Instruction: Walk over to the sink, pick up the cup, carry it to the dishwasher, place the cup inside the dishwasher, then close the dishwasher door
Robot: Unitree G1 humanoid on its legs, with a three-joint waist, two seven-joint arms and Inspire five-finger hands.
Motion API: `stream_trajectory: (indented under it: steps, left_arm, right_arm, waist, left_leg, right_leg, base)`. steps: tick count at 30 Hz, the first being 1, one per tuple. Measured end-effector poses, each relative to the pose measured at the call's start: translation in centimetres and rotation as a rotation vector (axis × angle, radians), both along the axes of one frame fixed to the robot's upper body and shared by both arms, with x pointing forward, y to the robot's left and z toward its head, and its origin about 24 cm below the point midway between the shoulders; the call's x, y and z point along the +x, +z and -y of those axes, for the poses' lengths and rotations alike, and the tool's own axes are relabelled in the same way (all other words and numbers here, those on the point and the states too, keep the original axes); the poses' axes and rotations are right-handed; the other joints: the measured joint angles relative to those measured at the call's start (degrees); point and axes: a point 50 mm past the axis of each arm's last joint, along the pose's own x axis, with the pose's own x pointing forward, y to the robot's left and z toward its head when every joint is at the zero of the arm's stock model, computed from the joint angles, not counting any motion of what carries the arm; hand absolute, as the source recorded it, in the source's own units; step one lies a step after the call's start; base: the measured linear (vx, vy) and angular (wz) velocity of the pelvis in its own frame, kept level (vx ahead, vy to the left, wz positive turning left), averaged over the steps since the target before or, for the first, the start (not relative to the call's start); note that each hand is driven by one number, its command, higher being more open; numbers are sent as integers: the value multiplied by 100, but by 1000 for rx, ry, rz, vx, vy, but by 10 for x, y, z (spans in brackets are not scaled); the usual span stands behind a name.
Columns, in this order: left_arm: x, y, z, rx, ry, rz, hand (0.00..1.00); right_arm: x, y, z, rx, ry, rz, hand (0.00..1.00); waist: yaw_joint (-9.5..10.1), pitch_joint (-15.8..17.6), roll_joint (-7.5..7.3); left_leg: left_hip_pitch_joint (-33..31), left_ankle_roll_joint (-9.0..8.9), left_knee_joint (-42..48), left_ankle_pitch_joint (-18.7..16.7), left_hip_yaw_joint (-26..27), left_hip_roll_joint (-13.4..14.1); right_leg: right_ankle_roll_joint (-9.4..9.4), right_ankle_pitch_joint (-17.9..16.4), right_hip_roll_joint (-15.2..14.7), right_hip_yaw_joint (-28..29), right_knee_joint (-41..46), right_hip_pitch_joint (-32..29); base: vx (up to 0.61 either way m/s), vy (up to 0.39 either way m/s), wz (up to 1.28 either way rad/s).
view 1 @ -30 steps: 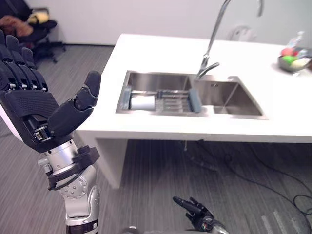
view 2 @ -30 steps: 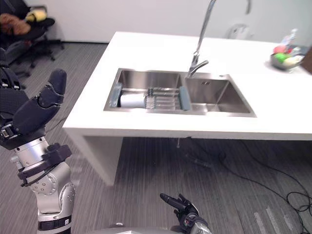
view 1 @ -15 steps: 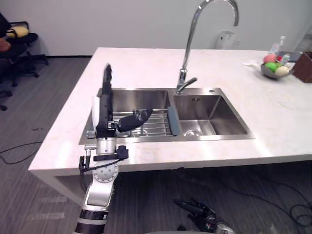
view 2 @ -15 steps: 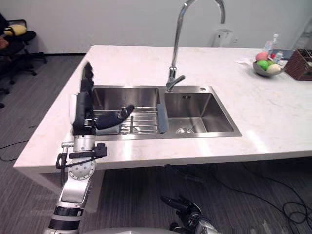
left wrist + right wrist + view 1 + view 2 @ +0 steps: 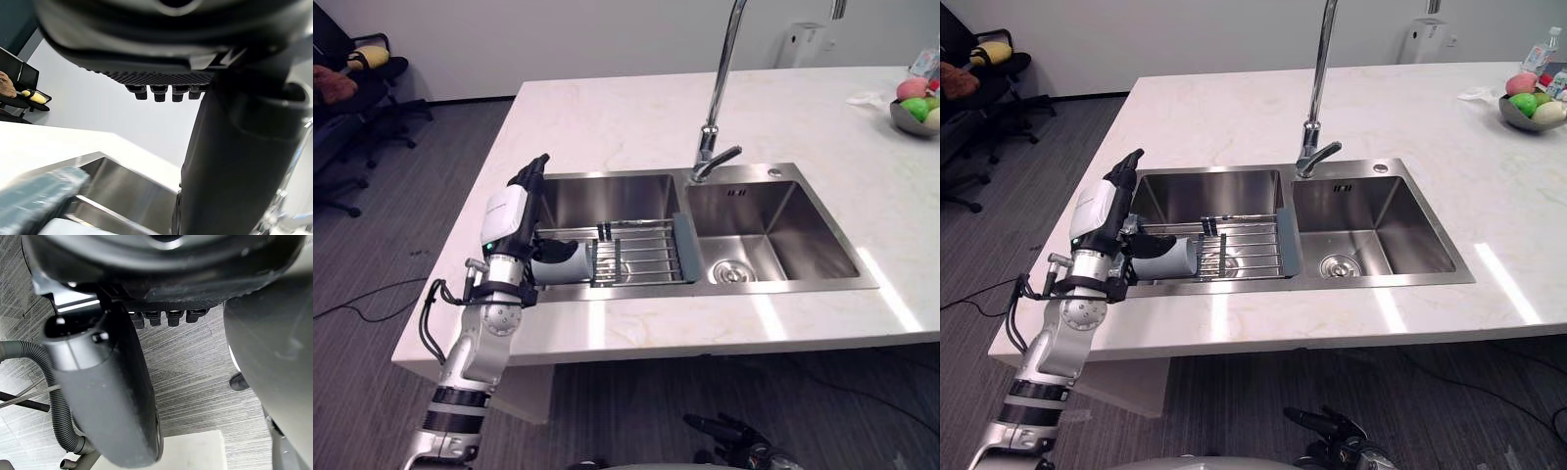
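At the white counter, the robot's left hand stands at the left rim of the sink, fingers straight and close together, gripping nothing. Just beside it, one pale grey cup lies on its side on the single wire rack in the left of two basins. One tap rises behind. The right hand hangs low, fingers relaxed.

A tall tap rose from the counter. A fruit bowl sat far right; chairs stood far left.
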Motion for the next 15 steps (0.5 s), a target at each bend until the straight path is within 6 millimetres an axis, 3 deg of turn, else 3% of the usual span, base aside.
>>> stream_trajectory:
  steps: [3, 5, 7, 10, 15]
  left_arm:
    - [10, 9, -5, -33, -52, -56, 100]
    - [18, 25, 3, -90, -135, -54, 100]
    - [25, 49, 14, -130, -298, -63, 100]
    - [25, 73, 22, -132, -474, -101, 100]
    - [26, 97, 15, -61, -534, -134, 100]
  right_arm:
    - [-2, -1, -1, 4, -2, -5, 100]
    - [-4, -1, -1, 4, 1, -6, 100]
    - [-4, 0, -1, 4, 2, 5, 100]
    - [-2, 2, 0, 13, 6, 26, 100]
    - [-6, 1, 0, 18, 2, 15, 100]
  waist:
    - [-9, -4, -6]
    - [8, -5, -7]
    - [5, -8, -7]
    - [-29, -44, -15]
    - [-24, -212, -119]
  left_leg:
    - [163, 28, -139, 18, 25, -64]
    - [163, 63, -180, 41, -9, -104]
    - [170, 118, -229, 63, -26, -180]
    - [170, 141, -262, 30, -18, -207]
    - [43, 195, -295, 67, 73, -243]
  right_leg:
    - [7, 4, -14, -52, 4, 79]
    - [14, -2, -50, -55, 6, 73]
    - [170, -141, -151, -52, 203, -46]
    - [175, -393, -229, -29, 683, -308]
    - [236, -348, -265, -44, 646, -514]
  base:
    - [10, 13, -7]
    - [-26, 16, 5]
    - [-62, 18, 3]
    - [-59, 15, -3]
    - [-4, 24, -9]
